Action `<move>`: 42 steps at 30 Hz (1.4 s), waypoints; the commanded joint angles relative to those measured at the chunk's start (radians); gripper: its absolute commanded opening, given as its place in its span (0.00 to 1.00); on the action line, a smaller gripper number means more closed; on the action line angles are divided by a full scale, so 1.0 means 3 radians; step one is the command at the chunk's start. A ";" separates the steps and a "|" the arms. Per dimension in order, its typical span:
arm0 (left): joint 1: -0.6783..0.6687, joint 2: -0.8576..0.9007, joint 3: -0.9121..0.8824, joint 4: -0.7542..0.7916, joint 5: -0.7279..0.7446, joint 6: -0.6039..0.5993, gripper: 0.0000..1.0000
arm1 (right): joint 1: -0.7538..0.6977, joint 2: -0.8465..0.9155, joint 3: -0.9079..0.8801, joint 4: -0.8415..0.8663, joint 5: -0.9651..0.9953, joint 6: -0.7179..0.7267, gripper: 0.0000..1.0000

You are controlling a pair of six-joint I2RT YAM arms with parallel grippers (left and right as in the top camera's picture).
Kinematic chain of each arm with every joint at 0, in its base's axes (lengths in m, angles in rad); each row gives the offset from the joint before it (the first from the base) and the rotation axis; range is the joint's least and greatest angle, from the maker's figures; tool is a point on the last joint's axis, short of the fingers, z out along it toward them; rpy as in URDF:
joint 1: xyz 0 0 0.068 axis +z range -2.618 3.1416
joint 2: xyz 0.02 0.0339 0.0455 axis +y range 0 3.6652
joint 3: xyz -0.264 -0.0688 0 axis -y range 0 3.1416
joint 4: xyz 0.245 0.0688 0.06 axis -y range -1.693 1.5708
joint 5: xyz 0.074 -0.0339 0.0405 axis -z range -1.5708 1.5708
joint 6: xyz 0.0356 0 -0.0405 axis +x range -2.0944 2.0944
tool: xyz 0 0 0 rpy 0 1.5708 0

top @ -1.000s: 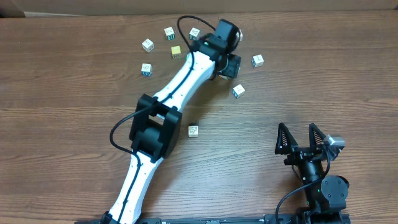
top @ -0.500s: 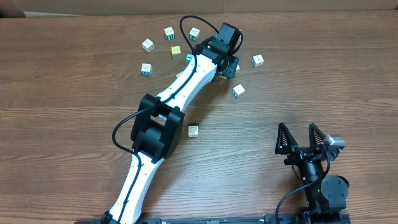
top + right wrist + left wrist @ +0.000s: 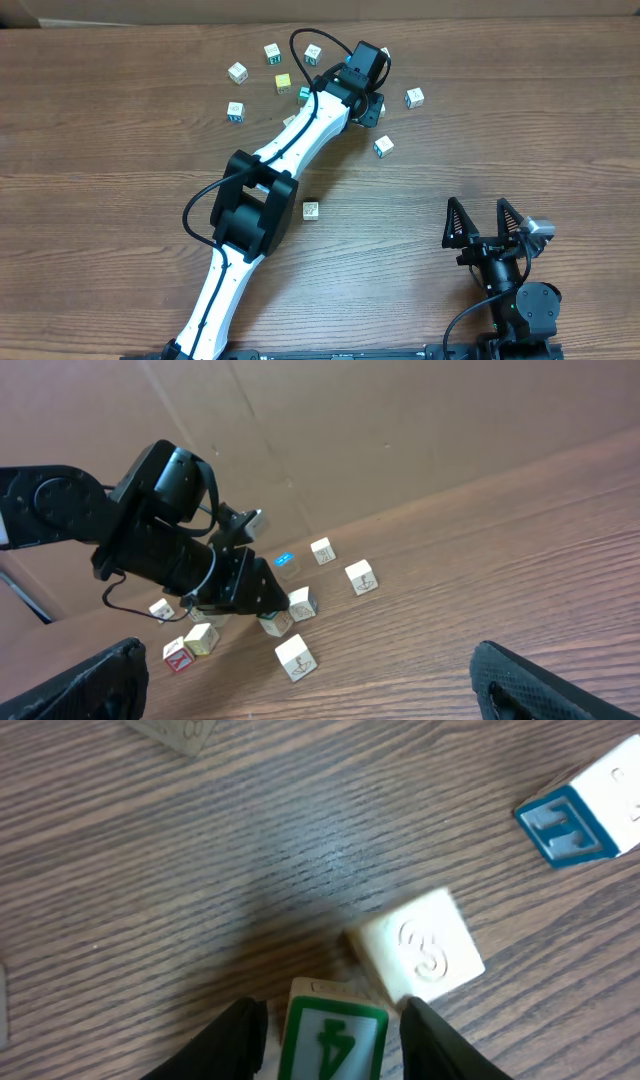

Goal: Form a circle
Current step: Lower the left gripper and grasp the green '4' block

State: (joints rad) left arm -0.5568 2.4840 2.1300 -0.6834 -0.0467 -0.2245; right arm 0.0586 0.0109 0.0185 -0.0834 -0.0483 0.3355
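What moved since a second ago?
The left arm shifted its wrist slightly, uncovering a teal block beside it. Its jaws straddle a green-marked block and are not clearly gripping it yet. The right arm and the other blocks stayed put.

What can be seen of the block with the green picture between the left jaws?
The green-picture block is a pale cube with a green frame and a green figure on its top face. It appears to rest on the wooden table between the jaws of the left gripper, which stand close at each side, thin gaps showing. Its upper right corner meets or nearly meets a cream block with an embossed curl. Its lower part is out of frame.
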 commanded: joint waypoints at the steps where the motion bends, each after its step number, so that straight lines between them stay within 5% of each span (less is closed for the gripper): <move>1: 0.0000 0.0048 -0.0061 -0.0001 -0.0052 0.0065 0.42 | -0.0025 -0.0027 -0.0034 0.0009 -0.0020 -0.0037 1.00; 14: -0.0023 0.0048 -0.0072 -0.0075 -0.0056 0.0079 0.38 | -0.0025 -0.0027 -0.0034 0.0009 -0.0020 -0.0037 1.00; 19: -0.0024 0.0048 -0.0074 -0.0074 -0.0053 0.0078 0.43 | -0.0025 -0.0025 -0.0034 0.0009 -0.0020 -0.0038 1.00; 29: -0.0023 0.0006 -0.0065 -0.0156 -0.0056 0.0151 0.25 | -0.0025 -0.0027 -0.0034 0.0009 -0.0020 -0.0037 1.00; 42: -0.0020 -0.0613 -0.0062 -0.0739 -0.0219 -0.0083 0.16 | -0.0025 -0.0025 -0.0034 0.0009 -0.0020 -0.0037 1.00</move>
State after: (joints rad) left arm -0.5568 2.4271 2.1128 -0.8726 -0.0658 -0.2085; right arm 0.0586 0.0109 0.0185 -0.0837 -0.0486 0.3359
